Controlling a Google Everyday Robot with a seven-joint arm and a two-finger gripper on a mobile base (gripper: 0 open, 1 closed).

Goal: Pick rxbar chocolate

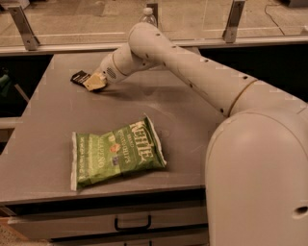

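Rxbar chocolate (78,77) lies far back-left on the table (43,144) — the gripper (94,82) rests at its right end, and I cannot tell whether it grips. Green chip bag (118,153) lies nearer the front — a water bottle (149,14) stands behind the arm.

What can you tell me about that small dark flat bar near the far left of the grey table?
The small flat snack bar in a dark brown-black wrapper appears to lie on the grey table, near its far left corner. Only its left end shows; the robot's pale gripper covers the rest and sits right against it. Nothing else touches it.
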